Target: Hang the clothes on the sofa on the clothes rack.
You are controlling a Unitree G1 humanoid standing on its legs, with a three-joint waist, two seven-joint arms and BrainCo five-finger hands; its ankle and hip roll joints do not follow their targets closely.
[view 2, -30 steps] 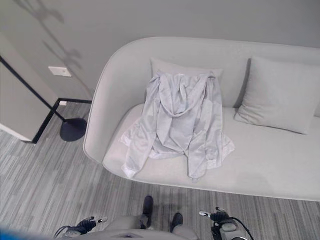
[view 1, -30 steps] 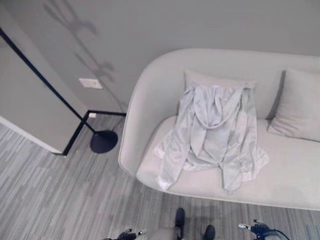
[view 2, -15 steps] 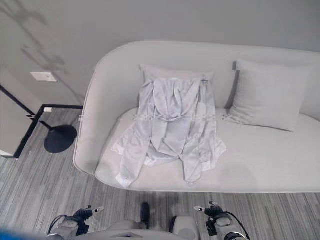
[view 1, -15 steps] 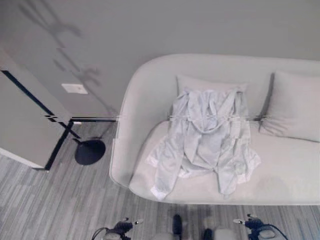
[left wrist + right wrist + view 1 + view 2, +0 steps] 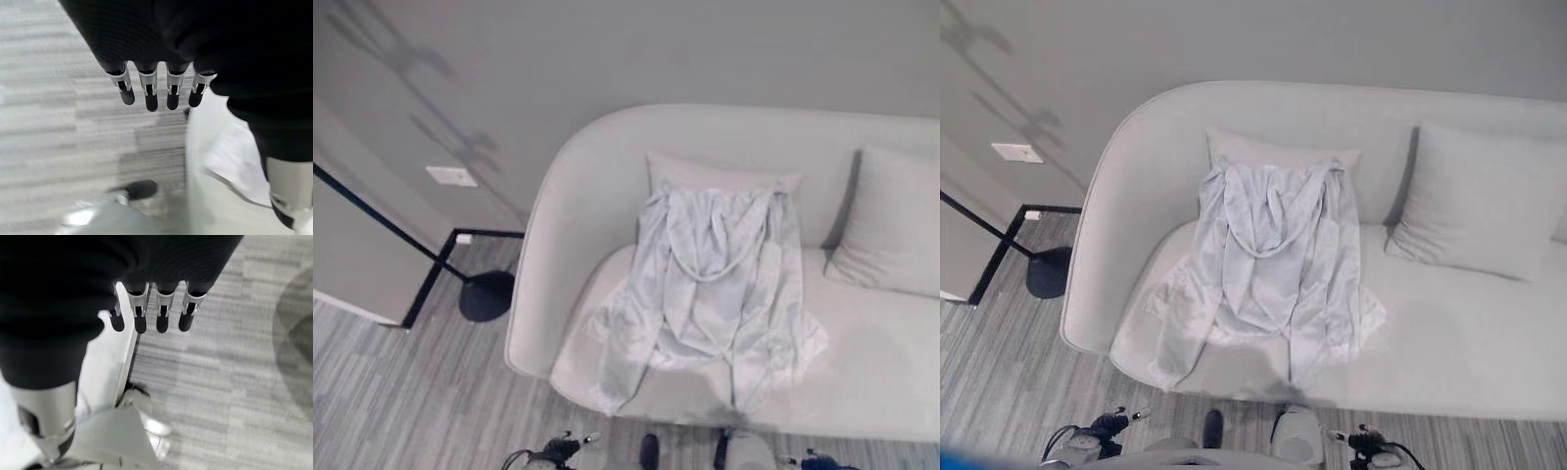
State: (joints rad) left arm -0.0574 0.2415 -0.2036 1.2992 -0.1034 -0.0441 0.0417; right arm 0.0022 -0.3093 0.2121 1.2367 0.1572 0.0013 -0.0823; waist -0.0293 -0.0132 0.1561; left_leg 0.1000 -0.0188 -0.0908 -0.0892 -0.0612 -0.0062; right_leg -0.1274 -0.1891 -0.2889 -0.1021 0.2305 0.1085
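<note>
Sofa (image 5: pixel 1449 333): pale garment (image 5: pixel 1268 259) draped over a cushion (image 5: pixel 1278 155); second cushion (image 5: pixel 1474 201) beside it.
Floor: black stand base (image 5: pixel 486 296).
Left robot hand (image 5: pixel 156 90): fingers straight, empty.
Right robot hand (image 5: pixel 151 311): likewise.

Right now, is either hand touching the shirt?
Apart. The right eye view shows the left hand and right hand low, floor between them and the shirt.

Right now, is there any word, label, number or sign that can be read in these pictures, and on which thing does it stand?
None can be read.
The garment, the sofa and the cushions bear no visible print.
The small white plate on the wall shows no markings that can be made out.
Both the left hand and the right hand are unmarked.
</note>
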